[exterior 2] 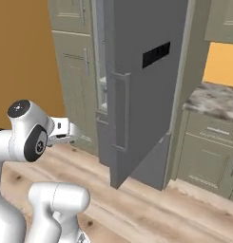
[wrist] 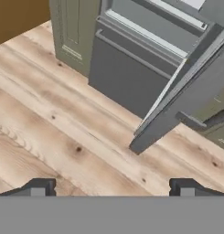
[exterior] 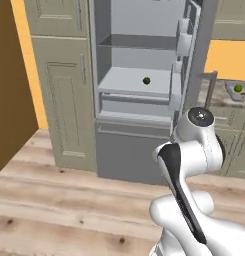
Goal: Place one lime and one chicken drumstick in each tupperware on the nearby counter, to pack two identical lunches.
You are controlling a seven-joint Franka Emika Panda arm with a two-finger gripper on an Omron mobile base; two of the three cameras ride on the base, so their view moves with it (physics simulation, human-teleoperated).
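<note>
The grey refrigerator (exterior: 144, 75) stands with its door (exterior 2: 137, 90) swung open. On its pale interior shelf (exterior: 126, 80) lies one small round dark-green lime (exterior: 146, 80), alone and clear of the shelf edges. A second small green lime (exterior: 238, 88) sits in a shallow grey tupperware tray (exterior: 243, 95) on the speckled stone tabletop (exterior: 219, 97), to the right of the refrigerator. Part of a chicken drumstick can be made out beside the lime in the tray.

The claw (wrist: 112, 187) is spread to its full width and holds nothing; its two dark fingertips (wrist: 38, 186) point down at the pale wooden plank floor (wrist: 63, 137) in front of the refrigerator's lower drawer (wrist: 127, 77).

The governing relation: the shelf lime lies above and ahead of the claw, inside the cavity, left of the open door. In the inspector's judgement, the hand must be raised and turned forward before any approach. Being round, the lime offers no preferred grasp axis.
</note>
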